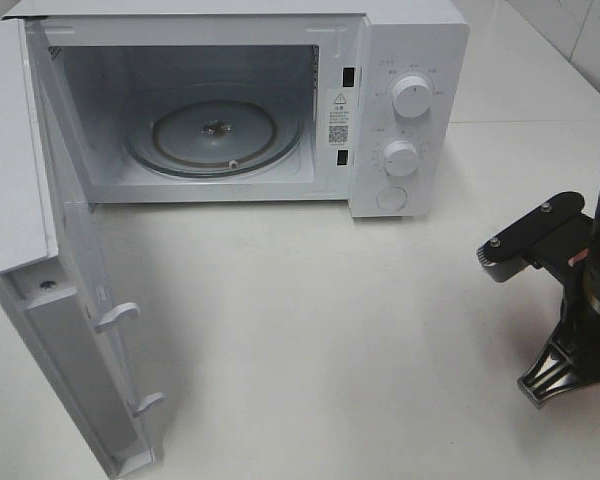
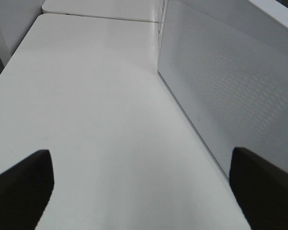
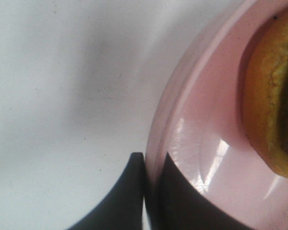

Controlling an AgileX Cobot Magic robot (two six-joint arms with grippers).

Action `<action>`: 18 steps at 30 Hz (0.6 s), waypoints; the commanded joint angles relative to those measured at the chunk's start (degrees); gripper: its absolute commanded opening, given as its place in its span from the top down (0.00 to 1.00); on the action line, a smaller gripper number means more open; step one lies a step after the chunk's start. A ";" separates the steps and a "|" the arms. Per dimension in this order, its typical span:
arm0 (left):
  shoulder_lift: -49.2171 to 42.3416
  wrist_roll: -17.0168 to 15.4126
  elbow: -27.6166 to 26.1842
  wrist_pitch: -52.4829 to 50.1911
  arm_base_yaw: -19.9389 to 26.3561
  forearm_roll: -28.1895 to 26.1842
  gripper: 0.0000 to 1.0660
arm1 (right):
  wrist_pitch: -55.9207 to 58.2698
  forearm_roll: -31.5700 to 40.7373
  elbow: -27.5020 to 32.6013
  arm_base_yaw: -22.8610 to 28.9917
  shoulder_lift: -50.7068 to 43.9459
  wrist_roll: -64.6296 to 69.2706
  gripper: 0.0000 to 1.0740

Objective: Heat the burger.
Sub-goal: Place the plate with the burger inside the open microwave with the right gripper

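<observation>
In the right wrist view the burger (image 3: 273,96) shows only as an edge of golden bun with a dark layer, lying on a pink plate (image 3: 201,124). My right gripper (image 3: 146,163) is shut on that plate's rim, one finger inside and one outside. In the exterior high view only the right arm (image 1: 580,300) shows at the right edge; plate and burger are out of frame there. My left gripper (image 2: 139,158) stands open over bare table, with nothing between its fingers.
The white microwave (image 1: 400,100) stands at the back with its door (image 1: 40,250) swung wide open to the left and a glass turntable (image 1: 215,135) inside. A white dotted panel of the microwave (image 2: 230,86) runs beside the left gripper.
</observation>
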 commanded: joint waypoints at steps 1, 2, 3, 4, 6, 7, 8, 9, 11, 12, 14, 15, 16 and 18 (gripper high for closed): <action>-0.92 0.00 0.11 -0.80 0.17 -0.46 0.15 | 3.95 -2.52 -0.06 3.15 -2.23 -0.92 1.00; -0.92 0.00 0.11 -0.80 0.17 -0.46 0.15 | 3.95 -2.52 -0.06 3.15 -2.23 -0.92 1.00; -0.92 0.00 0.11 -0.80 0.17 -0.46 0.15 | 4.30 -2.52 -0.06 4.01 -2.58 -1.20 1.00; -0.92 0.00 0.11 -0.80 0.17 -0.46 0.15 | 4.81 -2.52 -0.06 5.79 -3.15 -1.49 1.00; -0.92 0.00 0.11 -0.80 0.17 -0.46 0.15 | 5.39 -2.52 -0.06 7.39 -3.67 -1.89 1.00; -0.92 0.00 0.11 -0.80 0.17 -0.46 0.15 | 5.61 -2.52 -0.06 8.42 -3.72 -2.29 1.00; -0.92 0.00 0.11 -0.80 0.17 -0.46 0.15 | 5.61 -2.52 -0.06 8.42 -3.72 -2.29 1.00; -0.92 0.00 0.11 -0.80 0.17 -0.46 0.15 | 6.19 -2.46 -0.06 10.20 -3.72 -2.58 1.00; -0.92 0.00 0.11 -0.80 0.17 -0.46 0.15 | 6.25 -2.46 -0.06 12.49 -3.72 -2.69 1.00; -0.92 0.00 0.11 -0.80 0.17 -0.46 0.15 | 6.25 -2.46 -0.06 13.64 -3.72 -2.86 1.00; -0.92 0.00 0.11 -0.80 0.17 -0.46 0.15 | 6.25 -2.46 -0.06 15.70 -3.72 -3.32 1.00; -0.92 0.00 0.11 -0.80 0.17 -0.46 0.15 | 6.30 -2.46 -0.06 16.62 -3.72 -3.72 1.00; -0.92 0.00 0.11 -0.80 0.17 -0.46 0.15 | 6.30 -2.46 -0.06 16.62 -3.72 -3.72 1.00; -0.92 0.00 0.11 -0.80 0.17 -0.46 0.15 | 6.82 -2.46 -0.06 20.86 -3.72 -4.35 1.00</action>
